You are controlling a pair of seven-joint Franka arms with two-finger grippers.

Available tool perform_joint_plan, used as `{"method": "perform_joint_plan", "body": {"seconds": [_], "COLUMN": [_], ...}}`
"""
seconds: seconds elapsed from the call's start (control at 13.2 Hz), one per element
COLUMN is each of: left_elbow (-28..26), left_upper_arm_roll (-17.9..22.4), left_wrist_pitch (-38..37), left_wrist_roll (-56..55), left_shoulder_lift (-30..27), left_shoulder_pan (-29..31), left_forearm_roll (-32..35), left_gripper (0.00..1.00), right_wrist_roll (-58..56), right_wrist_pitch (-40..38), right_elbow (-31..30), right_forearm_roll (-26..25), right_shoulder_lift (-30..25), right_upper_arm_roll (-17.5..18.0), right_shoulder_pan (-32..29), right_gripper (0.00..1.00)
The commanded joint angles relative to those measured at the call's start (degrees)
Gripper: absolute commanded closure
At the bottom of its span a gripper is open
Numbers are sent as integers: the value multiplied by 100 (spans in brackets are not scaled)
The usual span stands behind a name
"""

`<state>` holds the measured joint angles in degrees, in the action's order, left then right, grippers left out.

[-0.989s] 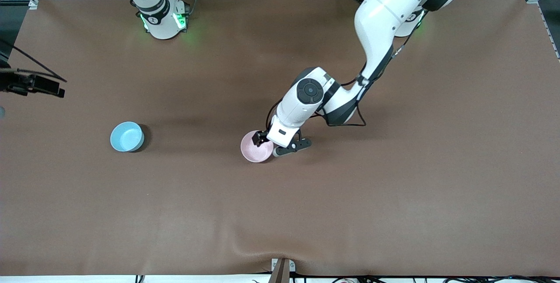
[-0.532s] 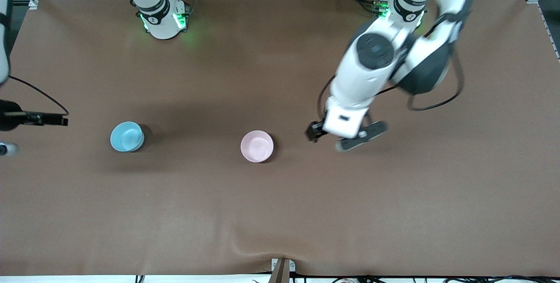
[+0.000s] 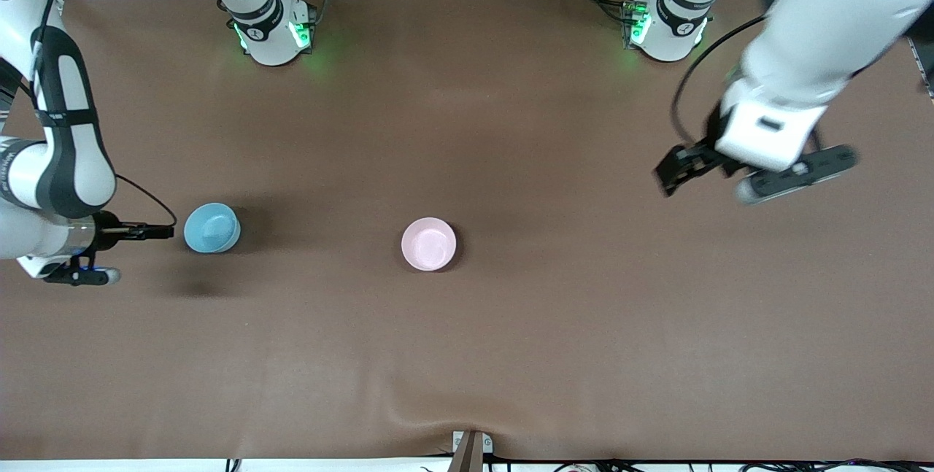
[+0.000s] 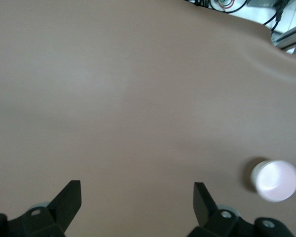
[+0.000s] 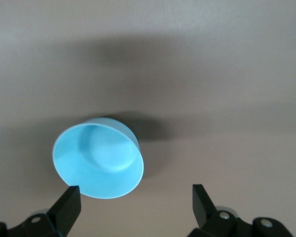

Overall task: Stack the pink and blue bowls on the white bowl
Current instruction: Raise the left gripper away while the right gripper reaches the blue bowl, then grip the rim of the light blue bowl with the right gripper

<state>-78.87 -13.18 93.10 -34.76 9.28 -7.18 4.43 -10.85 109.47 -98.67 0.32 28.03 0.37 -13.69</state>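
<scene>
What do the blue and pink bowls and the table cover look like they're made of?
Blue bowl: smooth and glossy with a soft sheen inside and thin, even walls, so likely plastic or melamine, though glazed ceramic is possible. Pink bowl: same shape and shine, probably the same material. Table cover: matte brown sheet, apparently fabric or felt, judging by the ripple at the edge nearest the front camera.
</scene>
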Motion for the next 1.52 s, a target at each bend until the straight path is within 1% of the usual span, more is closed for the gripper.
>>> {"method": "perform_joint_plan", "body": {"seconds": [0.0, 0.08, 0.15, 0.3, 0.38, 0.46, 0.53, 0.61, 0.68, 0.76, 0.91, 1.06, 1.22, 1.29, 1.44], "left_elbow": [-269, -295, -391, -864, -1223, -1505, -1665, -1631, -1553, -1509, -1438, -1464, -1447, -1455, -1455], "left_upper_arm_roll": [-62, -53, -62, -62, -53, -44, -35, -18, 35, 44, 44, 44, 44, 44, 44], "left_wrist_pitch": [-343, -519, -634, -653, -574, -382, -302, -301, -301, -301, -327, -397, -398, -398, -415], "left_wrist_roll": [1091, 1364, 1532, 2163, 2454, 2596, 2641, 2641, 2650, 2650, 2763, 2852, 2896, 2896, 2896], "left_shoulder_lift": [-400, -523, -629, -1014, -1277, -1463, -1595, -1579, -1553, -1544, -1491, -1482, -1421, -1421, -1421], "left_shoulder_pan": [488, 690, 892, 1130, 1157, 1158, 1166, 1167, 1175, 1306, 1360, 1351, 1360, 1360, 1369], "left_forearm_roll": [-266, -476, -661, -759, -768, -769, -769, -769, -751, -725, -690, -698, -689, -689, -689], "left_gripper": [0, 0, 0, 0, 0, 0, 0, 0, 0, 0, 0, 0, 0, 0, 0], "right_wrist_roll": [-242, -260, -269, -278, -269, -269, -260, -208, -207, -207, -199, -199, -190, -181, -172], "right_wrist_pitch": [512, 540, 549, 680, 777, 900, 1005, 1085, 1285, 1418, 1489, 1813, 1780, 1701, 1220], "right_elbow": [-652, -715, -733, -812, -890, -987, -1057, -1110, -1241, -1364, -1392, -1602, -1621, -1594, -1411], "right_forearm_roll": [143, 300, 328, 328, 328, 328, 337, 398, 512, 513, 522, 522, 522, 522, 609], "right_shoulder_lift": [-140, -131, -131, -105, -96, -104, -105, -105, -105, -131, -113, -139, -157, -166, -166], "right_upper_arm_roll": [86, 86, 86, 86, 86, 86, 86, 86, 86, 86, 86, 86, 86, 95, 112], "right_shoulder_pan": [-256, -300, -283, -240, -239, -248, -257, -265, -274, -257, -265, -257, -239, -239, -230], "right_gripper": [0, 0, 2, 19, 26, 34, 39, 42, 42, 45, 54, 72, 97, 100, 100]}}
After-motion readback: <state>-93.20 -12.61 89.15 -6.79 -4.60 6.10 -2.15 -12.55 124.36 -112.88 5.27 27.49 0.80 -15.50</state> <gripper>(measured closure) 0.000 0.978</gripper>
